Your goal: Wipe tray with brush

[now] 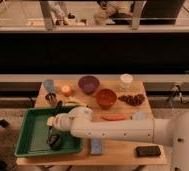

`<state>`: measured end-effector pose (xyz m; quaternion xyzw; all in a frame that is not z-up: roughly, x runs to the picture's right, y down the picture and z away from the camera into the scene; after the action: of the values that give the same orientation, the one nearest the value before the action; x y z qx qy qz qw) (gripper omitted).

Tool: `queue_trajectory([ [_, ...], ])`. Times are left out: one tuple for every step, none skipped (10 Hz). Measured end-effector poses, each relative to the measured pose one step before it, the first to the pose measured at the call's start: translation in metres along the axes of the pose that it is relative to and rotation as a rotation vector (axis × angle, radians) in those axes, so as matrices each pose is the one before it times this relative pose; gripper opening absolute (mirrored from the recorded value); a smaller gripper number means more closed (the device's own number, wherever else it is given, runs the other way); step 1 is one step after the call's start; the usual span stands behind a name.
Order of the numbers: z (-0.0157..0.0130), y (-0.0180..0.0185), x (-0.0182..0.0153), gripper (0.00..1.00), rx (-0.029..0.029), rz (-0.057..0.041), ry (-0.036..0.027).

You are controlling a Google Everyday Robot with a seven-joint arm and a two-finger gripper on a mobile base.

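Note:
The green tray [30, 131] lies at the table's left front. My arm reaches in from the right and bends down over the tray. The gripper [52, 133] points down inside the tray, right of its middle, and is shut on the slim black handle of the brush. The dark bristle head of the brush [55, 142] rests on the tray floor close to the front rim. The upper end of the handle sticks up past the gripper.
Behind the tray stand a blue cup [49, 86], an orange fruit [66, 90], a purple bowl [88, 83], a red bowl [106, 97] and a white cup [126, 80]. A carrot [113, 117], a blue block [96, 146] and a black slab [148, 150] lie to the right.

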<state>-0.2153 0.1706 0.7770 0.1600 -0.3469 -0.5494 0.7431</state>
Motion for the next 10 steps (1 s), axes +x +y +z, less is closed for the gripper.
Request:
queue_trajectory([
  [-0.00432, 0.00778, 0.00201, 0.02, -0.01559, 0.00766, 0.00904],
  [-0.00683, 0.01065, 0.00322, 0.02, -0.01795, 0.00791, 0.01216],
  [-0.00766, 0.00938, 0.00406, 0.02, -0.01636, 0.0049, 0.01438],
  [-0.00788, 0.00836, 0.00424, 0.02, -0.01568, 0.00324, 0.01539],
  [-0.00783, 0.00719, 0.00504, 0.02, -0.01628, 0.00463, 0.01782],
  [-0.00679, 0.00288, 0.00323, 0.02, -0.0099, 0.00124, 0.01311],
  [-0.00481, 0.00162, 0.00121, 0.02, -0.00605, 0.00191, 0.00871],
  [-0.00298, 0.00014, 0.00037, 0.02, -0.00306, 0.00302, 0.00548],
  [-0.00179, -0.00411, -0.0016, 0.02, 0.00196, -0.00076, 0.00129],
  [0.00021, -0.00211, -0.00101, 0.02, 0.00119, -0.0019, -0.00067],
])
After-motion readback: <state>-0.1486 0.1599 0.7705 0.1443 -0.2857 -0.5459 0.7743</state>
